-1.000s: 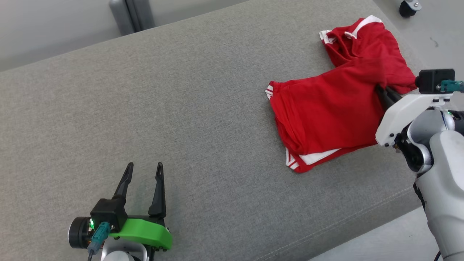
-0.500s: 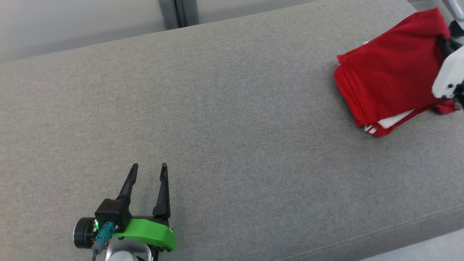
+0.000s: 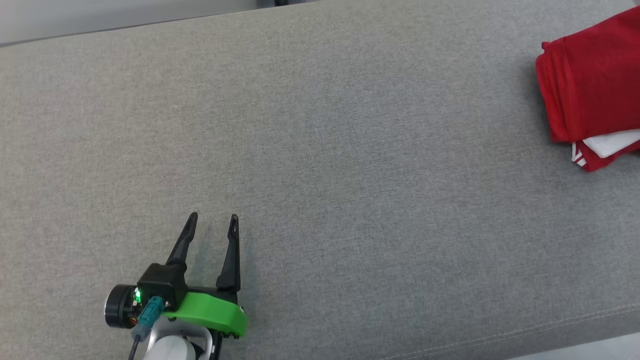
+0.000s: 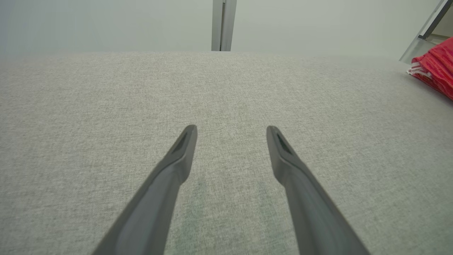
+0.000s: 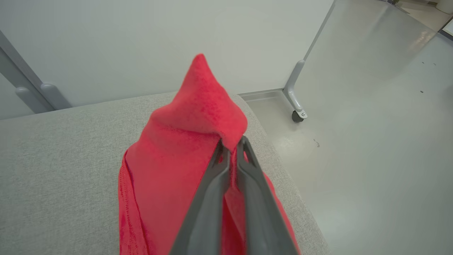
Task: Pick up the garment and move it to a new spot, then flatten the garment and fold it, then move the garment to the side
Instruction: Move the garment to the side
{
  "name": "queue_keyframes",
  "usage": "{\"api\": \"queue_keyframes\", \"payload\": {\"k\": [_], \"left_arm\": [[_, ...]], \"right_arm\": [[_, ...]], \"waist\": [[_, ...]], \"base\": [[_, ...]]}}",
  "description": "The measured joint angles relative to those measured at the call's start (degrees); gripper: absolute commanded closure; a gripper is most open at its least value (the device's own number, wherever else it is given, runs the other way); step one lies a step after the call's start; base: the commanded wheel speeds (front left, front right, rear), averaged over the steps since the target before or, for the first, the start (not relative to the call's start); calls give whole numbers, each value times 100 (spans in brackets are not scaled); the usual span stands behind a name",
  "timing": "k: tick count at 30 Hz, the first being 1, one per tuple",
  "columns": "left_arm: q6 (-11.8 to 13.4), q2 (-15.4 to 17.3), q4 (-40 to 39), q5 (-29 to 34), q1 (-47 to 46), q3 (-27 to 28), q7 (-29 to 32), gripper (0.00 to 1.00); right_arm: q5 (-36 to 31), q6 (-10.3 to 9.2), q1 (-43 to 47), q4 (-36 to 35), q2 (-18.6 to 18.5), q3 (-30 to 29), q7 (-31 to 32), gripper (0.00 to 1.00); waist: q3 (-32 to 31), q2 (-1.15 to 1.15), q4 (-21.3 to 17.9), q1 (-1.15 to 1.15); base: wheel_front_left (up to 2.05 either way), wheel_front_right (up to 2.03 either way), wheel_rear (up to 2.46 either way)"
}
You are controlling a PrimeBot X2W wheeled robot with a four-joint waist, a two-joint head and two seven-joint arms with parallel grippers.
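The garment [image 3: 595, 95] is red with white trim and sits at the far right edge of the head view, partly cut off by the frame. Seen from the right wrist, my right gripper [image 5: 231, 145] is shut on a pinched peak of the red garment [image 5: 191, 141], lifting it above the grey surface. A red corner of the garment [image 4: 437, 67] also shows at the right edge of the left wrist view. My left gripper [image 3: 212, 223] rests low over the grey surface at the lower left, open, with nothing between its fingers [image 4: 184, 148].
A broad grey fabric-covered surface [image 3: 320, 165] spreads under both arms, its front seam at the lower right. Beyond its right end lies pale floor with a castor-footed partition leg [image 5: 295, 102]. A grey post [image 4: 220, 24] stands against the wall behind.
The head camera has swung left, so the garment slid to the frame's right edge and the right arm left the picture. The garment's near part now looks lifted. The left gripper stays open.
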Motion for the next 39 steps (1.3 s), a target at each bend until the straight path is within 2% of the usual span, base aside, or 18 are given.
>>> {"api": "queue_keyframes", "payload": {"k": [2,3,5,6,11,17,23,29,34,39], "left_arm": [[-7,19,0,7,-22,-27,0,0],[-10,31,-3,11,-45,-37,0,0],[-9,51,-10,11,-80,-36,1,0],[-9,65,-13,11,-90,-34,2,0],[11,112,-14,8,-110,-31,8,0],[43,122,-10,-4,-112,-41,9,0],[83,124,-2,-86,-105,9,9,0],[185,57,-3,-378,-51,240,8,0],[287,2,32,-554,4,474,0,0],[354,-59,32,-668,166,660,0,0]], "right_arm": [[-202,0,-23,149,-1,-230,-120,100],[-298,0,-31,241,2,-369,-189,89],[-547,0,-46,423,12,-697,-385,16],[-734,0,-48,493,14,-854,-526,0],[-1358,0,-96,673,285,-1407,-1134,0],[-1657,0,-163,749,592,-1474,-1436,0],[-1537,0,-230,757,779,-937,-1720,0],[-1174,0,-153,541,1134,-140,-2027,0],[-758,0,250,129,1537,589,-2364,0],[-377,0,925,-366,1919,992,-2666,0]], "waist": [[74,0,56,0],[112,0,88,0],[177,0,143,0],[210,0,171,0],[279,0,249,0],[154,0,192,0],[-66,0,122,0],[-407,0,55,0],[-779,0,11,0],[-1115,0,16,0]], "base": [[0,0,0],[0,0,0],[0,0,0],[0,0,0],[0,0,0],[0,0,0],[0,0,0],[0,0,0],[0,0,0],[0,0,0]]}}
